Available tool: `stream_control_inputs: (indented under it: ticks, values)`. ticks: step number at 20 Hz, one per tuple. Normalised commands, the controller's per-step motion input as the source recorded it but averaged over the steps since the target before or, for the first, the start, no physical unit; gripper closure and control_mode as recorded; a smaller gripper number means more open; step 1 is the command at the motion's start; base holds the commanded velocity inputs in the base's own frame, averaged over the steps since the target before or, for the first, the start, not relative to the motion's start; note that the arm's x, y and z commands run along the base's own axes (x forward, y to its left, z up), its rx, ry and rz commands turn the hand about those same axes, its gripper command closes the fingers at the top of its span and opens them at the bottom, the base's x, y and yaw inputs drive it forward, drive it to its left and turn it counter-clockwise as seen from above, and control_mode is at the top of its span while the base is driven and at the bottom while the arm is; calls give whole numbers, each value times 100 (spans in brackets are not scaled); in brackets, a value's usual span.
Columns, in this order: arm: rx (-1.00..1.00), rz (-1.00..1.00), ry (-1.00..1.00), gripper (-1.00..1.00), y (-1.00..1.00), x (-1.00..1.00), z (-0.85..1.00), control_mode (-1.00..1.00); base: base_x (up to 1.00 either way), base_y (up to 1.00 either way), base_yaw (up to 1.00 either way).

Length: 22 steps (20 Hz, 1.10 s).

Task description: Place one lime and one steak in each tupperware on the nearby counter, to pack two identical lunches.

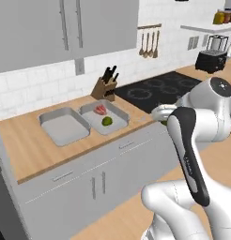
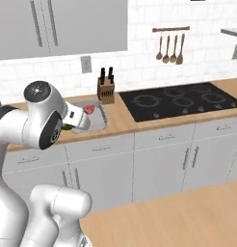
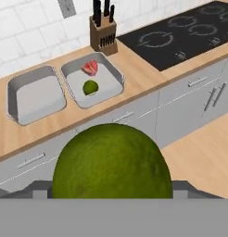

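Two grey tupperwares sit side by side on the wooden counter. The left tupperware holds nothing. The right tupperware holds a red steak and a green lime. A second lime looms large at the bottom of the hand view, hiding the finger tips. My gripper is shut on this lime and hangs in front of the counter edge, to the right of the right tupperware and higher than it.
A knife block stands just behind the right tupperware. A black cooktop lies to the right, with a toaster beyond it. Utensils hang on the tiled wall. White drawer fronts run below the counter.
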Motion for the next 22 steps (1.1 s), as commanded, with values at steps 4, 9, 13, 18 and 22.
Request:
stream_control_inputs:
  ticks: [4,9,13,18,22]
  values:
    - [0,0,0,100,0,0,0,100,49,1,42]
    - [0,0,0,100,0,0,0,100,58,7,66]
    - [0,0,0,100,0,0,0,100,98,-36,51]
    - [0,0,0,100,0,0,0,100,79,-50,36]
    - [-1,11,8,100,0,4,-50,-100,19,-4,14]
